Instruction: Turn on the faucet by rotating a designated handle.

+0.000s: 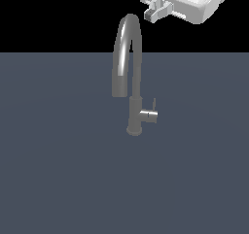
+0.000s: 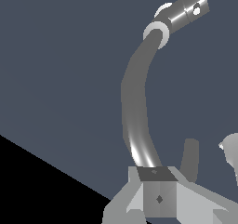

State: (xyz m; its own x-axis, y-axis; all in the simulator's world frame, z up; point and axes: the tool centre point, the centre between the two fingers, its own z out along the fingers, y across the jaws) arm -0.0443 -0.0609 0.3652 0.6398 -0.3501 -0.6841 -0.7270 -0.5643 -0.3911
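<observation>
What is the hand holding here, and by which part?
Nothing. The hand hangs above the tap, well clear of the handle.

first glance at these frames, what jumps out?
The tall gooseneck faucet stands alone mid-frame on a flat dark grey surface, its arched spout reaching into the black background. Its handle sticks out from the lower column toward the exterior view's right, untouched. The gripper hangs high at the top edge, above and to the exterior view's right of the arch, well clear of the handle.
</observation>
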